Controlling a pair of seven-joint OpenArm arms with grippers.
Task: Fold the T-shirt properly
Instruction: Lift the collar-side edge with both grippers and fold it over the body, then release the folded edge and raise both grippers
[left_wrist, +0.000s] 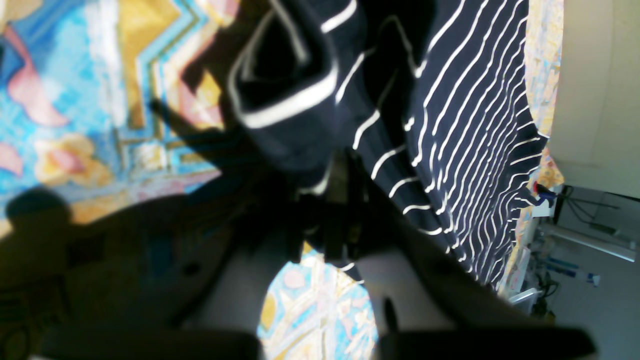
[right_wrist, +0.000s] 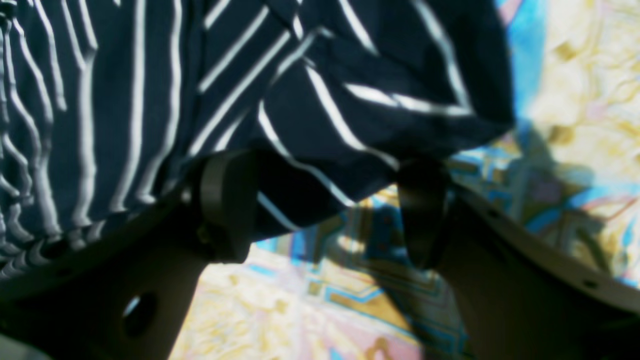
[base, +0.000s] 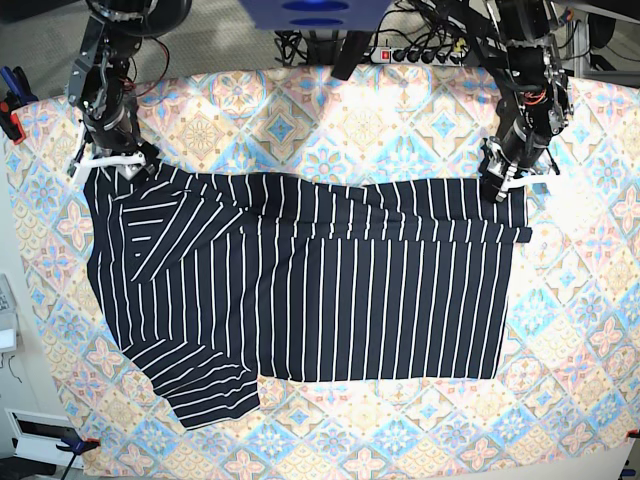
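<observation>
Your left gripper (base: 503, 183) pinches the T-shirt (base: 320, 300); right gripper (right_wrist: 320, 210) gapes wide, so lifting now skews the fold.

Black arms (base: 527, 75), exposed cables, seemingly white fingers (base: 104, 160), dark pads (right_wrist: 227, 205)

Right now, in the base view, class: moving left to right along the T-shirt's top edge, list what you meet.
Bare tablecloth → right gripper, jaws open at the shirt's corner → T-shirt → left gripper, shut on the shirt's other top corner → more tablecloth.
</observation>
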